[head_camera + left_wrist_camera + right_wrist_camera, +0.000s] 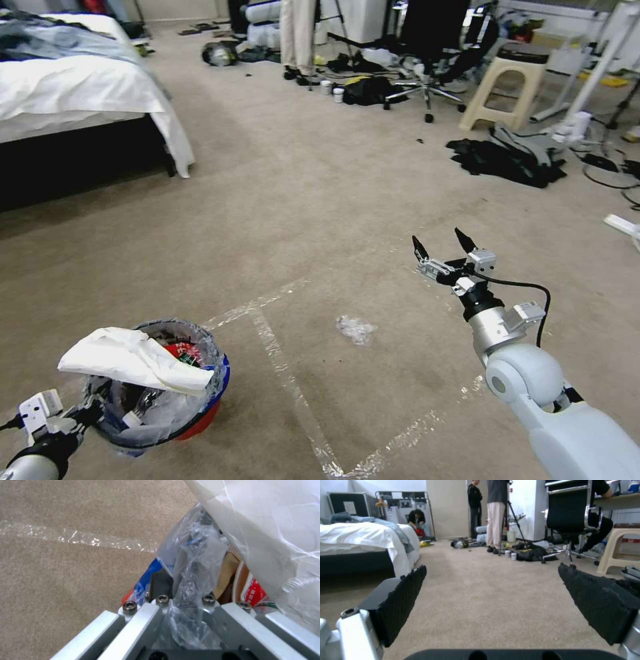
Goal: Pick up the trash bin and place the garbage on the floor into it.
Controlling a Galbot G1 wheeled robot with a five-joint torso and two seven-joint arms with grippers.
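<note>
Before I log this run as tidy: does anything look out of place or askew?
Yes. A white slipper lies across the trash bin rim, sticking out rather than dropped inside. The left pincer clamps the rim. A clear wrap lies on the floor, to the left of the open right pincer.

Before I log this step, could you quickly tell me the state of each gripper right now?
Left gripper: shut on the trash bin, clamped at its bagged rim.
Right gripper: open, holding nothing, raised above the floor.
</note>
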